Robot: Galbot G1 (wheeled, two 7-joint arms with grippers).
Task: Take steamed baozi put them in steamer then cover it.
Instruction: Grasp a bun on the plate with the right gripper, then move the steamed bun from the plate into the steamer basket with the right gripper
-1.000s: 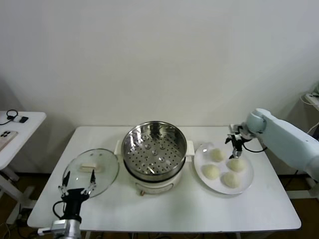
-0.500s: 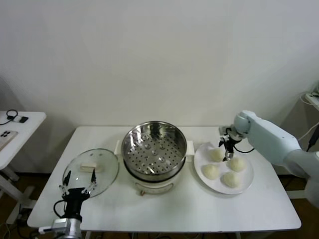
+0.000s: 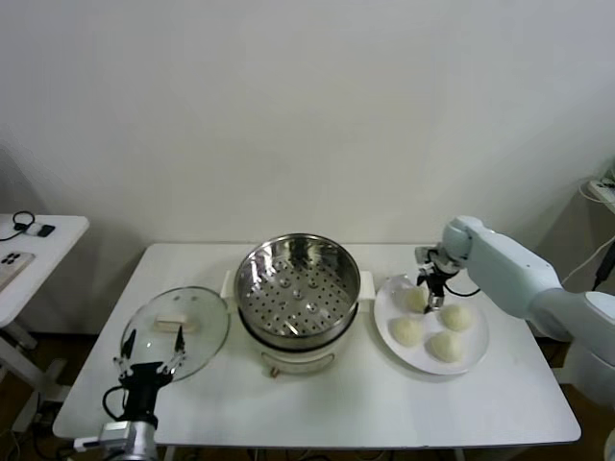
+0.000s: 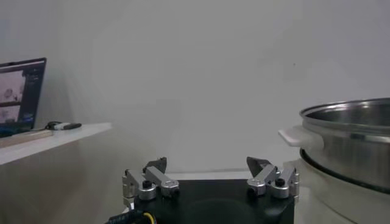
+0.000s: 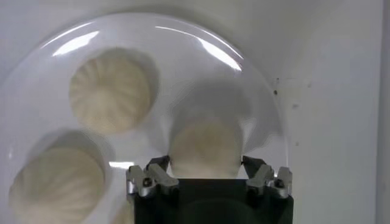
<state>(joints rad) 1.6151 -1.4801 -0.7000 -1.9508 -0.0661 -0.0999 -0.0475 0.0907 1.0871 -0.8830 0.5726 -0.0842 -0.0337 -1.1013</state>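
Several off-white steamed baozi lie on a white plate (image 3: 477, 353) right of the steamer (image 3: 298, 288), a shiny steel pot with a perforated tray on a white base. My right gripper (image 3: 430, 285) hangs open over the plate's far left bun (image 3: 415, 301). In the right wrist view that baozi (image 5: 206, 143) sits between the spread fingers of the gripper (image 5: 206, 163), one fingertip (image 5: 159, 163) close at each side. Three more baozi (image 5: 109, 91) (image 5: 58, 182) lie farther along the plate (image 5: 201, 61). My left gripper (image 3: 149, 361) rests open at the table's front left, empty.
A glass lid (image 3: 175, 331) with a white handle lies flat left of the steamer, just behind the left gripper. In the left wrist view the steamer (image 4: 353, 140) is close beside the left gripper (image 4: 207, 165). A side table (image 3: 29, 252) stands at far left.
My right arm has moved slightly left and down over the bun nearest the steamer. The left arm has not moved.
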